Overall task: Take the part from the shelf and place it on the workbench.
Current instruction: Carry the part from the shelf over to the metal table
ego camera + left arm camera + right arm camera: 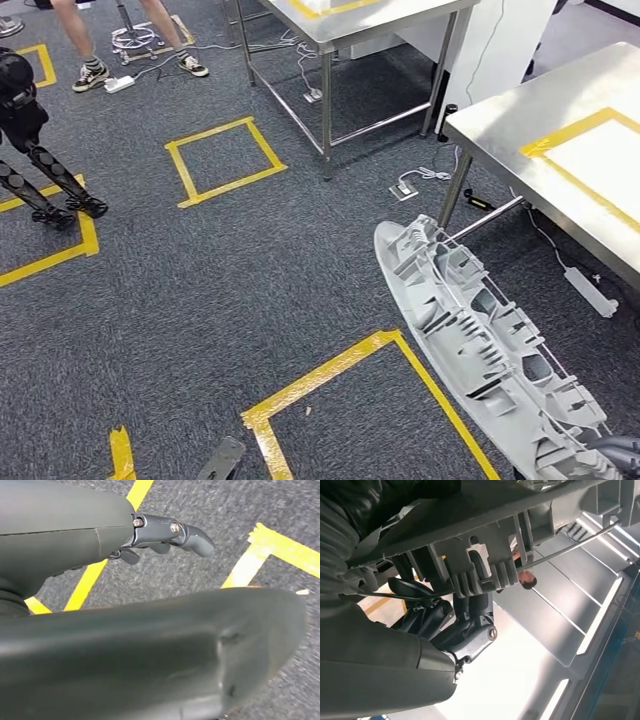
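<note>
Right hand (444,625) gripping long grey part (483,345) beside workbench (521,120), left hand (170,532) empty, fingers apart

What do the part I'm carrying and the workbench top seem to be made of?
Part: probably moulded plastic, matt light grey, judging by its thin ribs and pockets; a thin metal rod runs along it. Workbench: likely stainless steel, brushed, with a soft sheen and yellow tape.
</note>
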{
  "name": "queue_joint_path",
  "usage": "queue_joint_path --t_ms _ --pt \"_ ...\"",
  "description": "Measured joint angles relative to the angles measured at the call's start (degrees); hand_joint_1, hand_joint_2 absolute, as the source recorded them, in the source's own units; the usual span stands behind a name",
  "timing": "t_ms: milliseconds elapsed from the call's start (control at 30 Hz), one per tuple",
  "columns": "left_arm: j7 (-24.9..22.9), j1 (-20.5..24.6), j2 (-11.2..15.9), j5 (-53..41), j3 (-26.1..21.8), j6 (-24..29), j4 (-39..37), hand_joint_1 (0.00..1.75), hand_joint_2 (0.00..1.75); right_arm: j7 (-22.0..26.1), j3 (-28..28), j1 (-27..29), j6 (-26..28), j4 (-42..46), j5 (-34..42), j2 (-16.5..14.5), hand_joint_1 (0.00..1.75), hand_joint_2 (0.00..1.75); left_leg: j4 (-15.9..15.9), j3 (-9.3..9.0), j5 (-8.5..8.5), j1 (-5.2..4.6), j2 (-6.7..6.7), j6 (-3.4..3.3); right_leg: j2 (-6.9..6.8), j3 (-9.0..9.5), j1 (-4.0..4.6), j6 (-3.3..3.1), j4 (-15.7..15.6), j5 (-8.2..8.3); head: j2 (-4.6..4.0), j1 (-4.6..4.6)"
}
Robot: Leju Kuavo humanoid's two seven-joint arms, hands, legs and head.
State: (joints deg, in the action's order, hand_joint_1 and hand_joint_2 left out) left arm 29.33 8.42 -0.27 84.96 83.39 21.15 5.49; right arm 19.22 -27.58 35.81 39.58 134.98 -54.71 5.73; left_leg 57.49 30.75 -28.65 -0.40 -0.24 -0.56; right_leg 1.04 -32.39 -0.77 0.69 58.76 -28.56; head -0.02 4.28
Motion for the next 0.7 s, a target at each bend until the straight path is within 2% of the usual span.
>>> queue_joint_path --t_ms 67,200,433,500,567,600,667,700 --pt "0.0 -0.1 0.0 0.1 0.0 0.0 0.0 0.0 0.0 0.0 -0.1 0.0 0.0 0.0 0.0 0.1 1.75 1.75 0.0 0.08 0.04 -0.07 -0.01 0.09 -0.05 0.01 -0.09 -0.02 -0.2 0.12 0.0 -0.04" --pt "0.0 0.0 0.1 0.1 0.0 0.0 0.0 0.0 0.0 0.0 -0.5 -0.2 0.0 0.0 0.2 0.2 1.75 1.75 0.1 0.19 0.1 -0.33 0.02 -0.32 0.03 0.13 -0.35 0.65 -0.6 0.53 0.0 -0.02" --pt "0.0 0.0 0.2 0.2 0.0 0.0 0.0 0.0 0.0 -0.2 -0.7 -0.6 0.0 0.0 0.7 0.2 1.75 1.75 0.7 0.59 0.08 -0.74 0.03 -1.4 0.05 0.07 -0.74 1.93 -1.0 1.0 0.0 0.02" --pt "0.0 0.0 0.2 0.2 0.0 0.0 0.0 0.0 0.0 -0.2 -0.8 -0.6 0.0 0.0 0.7 0.3 1.75 1.75 0.1 0.48 0.51 -0.66 0.2 -1.99 0.11 -0.1 -0.83 2.33 -1.0 1.03 0.0 0.02" --pt "0.0 0.1 0.2 0.2 0.1 0.0 0.0 0.0 0.0 -0.3 -0.8 -0.5 0.0 0.0 0.7 0.4 1.75 1.75 -0.9 0.27 1.17 -0.39 0.62 -2.67 -0.13 -1.21 -0.76 2.55 1.0 -0.63 0.0 -0.1" --pt "0.1 0.1 0.1 0.2 0.1 0.0 0.0 0.0 0.0 -0.3 -0.8 -0.5 0.0 0.0 0.7 0.4 1.75 1.75 -1.2 0.25 1.39 -0.3 0.91 -2.89 -0.3 -2.5 -0.74 2.57 3.8 -2.38 0.0 -0.15" --pt "0.1 0.1 0.1 0.2 0.1 0.0 0.0 0.0 0.0 -0.3 -0.8 -0.6 0.0 0.0 0.7 0.5 1.75 1.75 -1.2 0.43 1.48 -0.34 1.48 -3.05 -0.47 -5.72 -0.68 2.65 11.3 -6.03 0.0 -0.19" --pt "0.1 0.0 0.1 0.3 0.1 0.0 0.0 0.0 0.0 -0.3 -0.8 -0.6 0.0 0.0 0.7 0.5 1.75 1.75 -1.1 0.49 1.46 -0.35 1.82 -3.02 -0.51 -6.8 -0.69 2.72 13.9 -6.79 0.0 -0.17"
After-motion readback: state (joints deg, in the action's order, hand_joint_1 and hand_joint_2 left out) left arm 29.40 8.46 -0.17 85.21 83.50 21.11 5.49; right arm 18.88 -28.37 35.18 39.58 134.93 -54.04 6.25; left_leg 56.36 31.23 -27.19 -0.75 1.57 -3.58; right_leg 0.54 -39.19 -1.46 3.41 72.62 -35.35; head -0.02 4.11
